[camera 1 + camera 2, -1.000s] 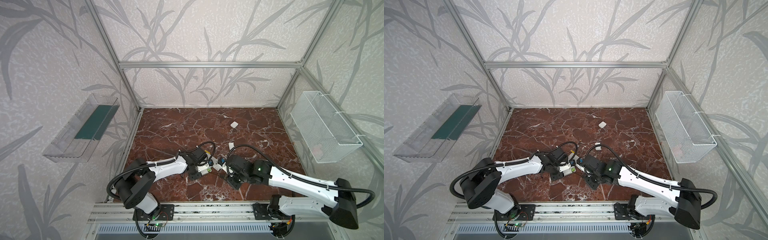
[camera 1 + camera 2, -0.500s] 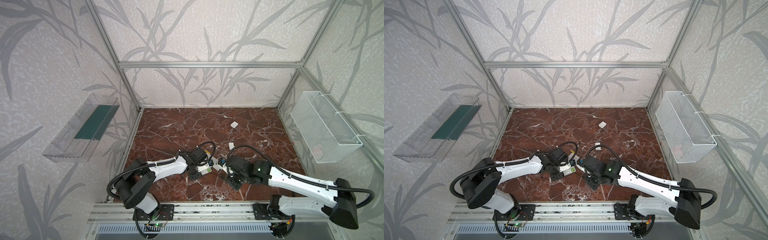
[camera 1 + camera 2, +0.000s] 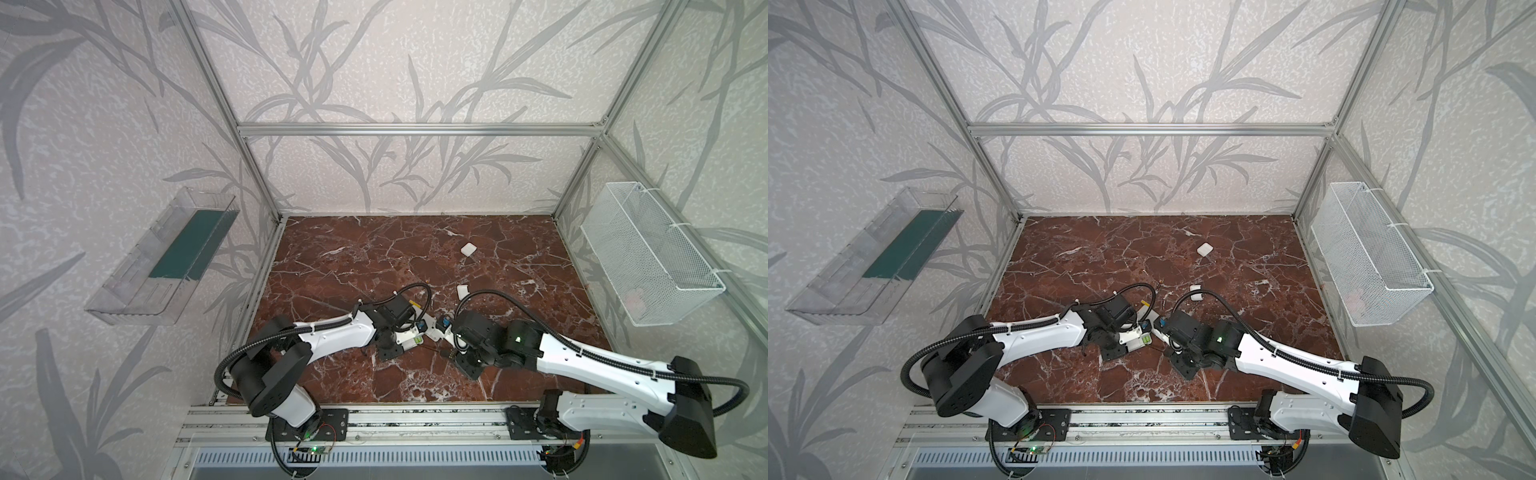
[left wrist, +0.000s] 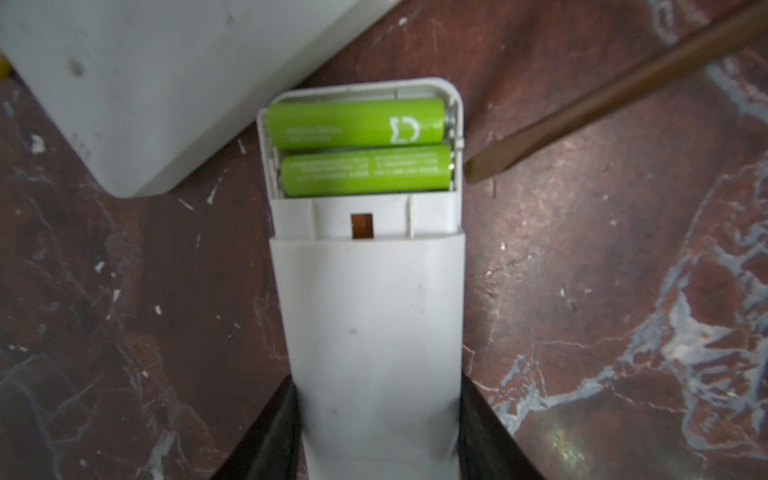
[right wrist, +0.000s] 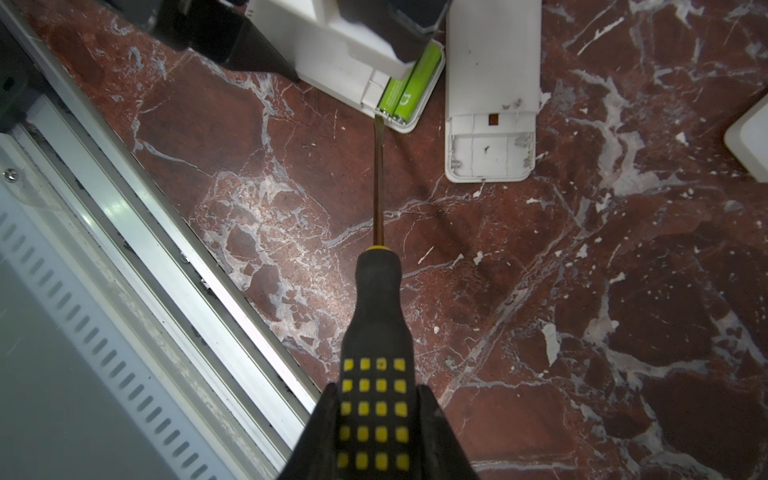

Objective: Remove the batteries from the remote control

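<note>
Little has shifted in the last second: the right gripper has crept a shade closer to the remote control, and everything else lies as it did. The left gripper is clamped on that remote control, one finger against each long side, with its back face up and its cover off. Both lime-green batteries sit side by side in its uncovered bay, at the end away from the fingers. The right gripper is closed on the black-and-yellow handle of a flat-blade screwdriver. The blade's tip rests at the bay's outer wall, by the end of one battery. A second remote, also white, lies flat just beside the remote control, its bay uncovered too. Two small white covers lie beyond the remote control toward the back wall, one near and one well apart.

The floor is red-brown marble pattern, veined white, scuffed and flecked. The walls are pale with grey leaf sprays, set in an aluminium frame. Left of the remote control, a clear plastic tray with a green liner hangs on the side wall. To its right hangs a white wire basket.
</note>
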